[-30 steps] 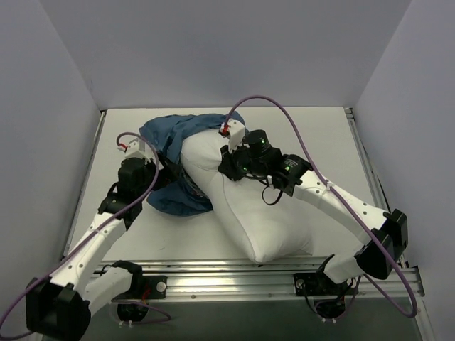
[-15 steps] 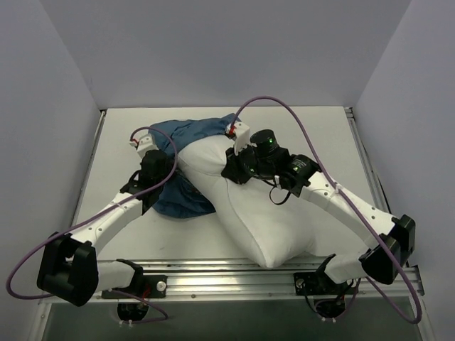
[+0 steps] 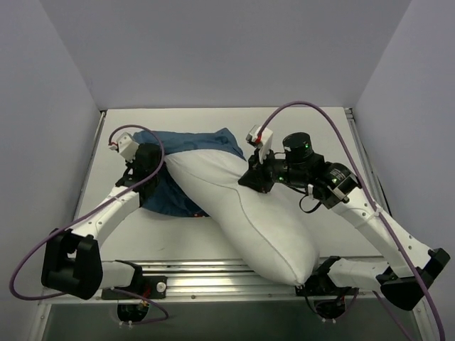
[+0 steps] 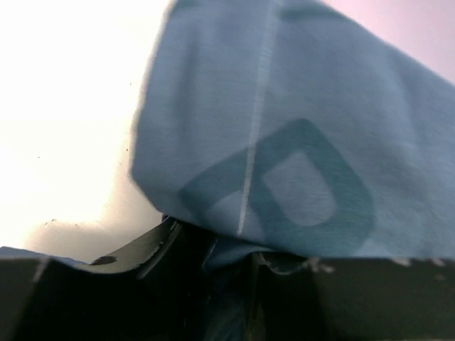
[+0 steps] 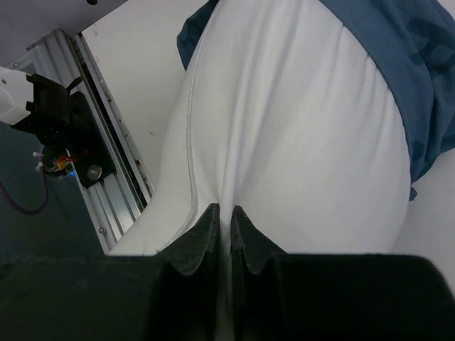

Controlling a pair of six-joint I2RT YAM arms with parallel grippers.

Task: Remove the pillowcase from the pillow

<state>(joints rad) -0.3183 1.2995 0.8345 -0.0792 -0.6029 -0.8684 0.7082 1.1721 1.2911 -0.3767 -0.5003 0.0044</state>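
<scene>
The white pillow (image 3: 263, 213) lies slantwise across the table, its far-left end still inside the blue printed pillowcase (image 3: 188, 142). My right gripper (image 3: 256, 177) is shut on a pinched fold of the pillow's upper side. In the right wrist view the fingertips (image 5: 224, 213) meet on the white cloth (image 5: 298, 128), with the pillowcase (image 5: 405, 64) at the upper right. My left gripper (image 3: 146, 170) sits at the pillowcase's left edge. In the left wrist view its jaws (image 4: 231, 259) are partly open under blue fabric (image 4: 284, 142) that drapes over them.
An aluminium rail (image 3: 227, 273) runs along the table's near edge, and the pillow's near corner overhangs it. It also shows in the right wrist view, rail (image 5: 106, 177). Grey walls close in the white table (image 3: 327, 135) on three sides.
The right gripper has pulled the pillow to the right, baring more white. The left gripper has partly closed at the pillowcase and moved left and away.
</scene>
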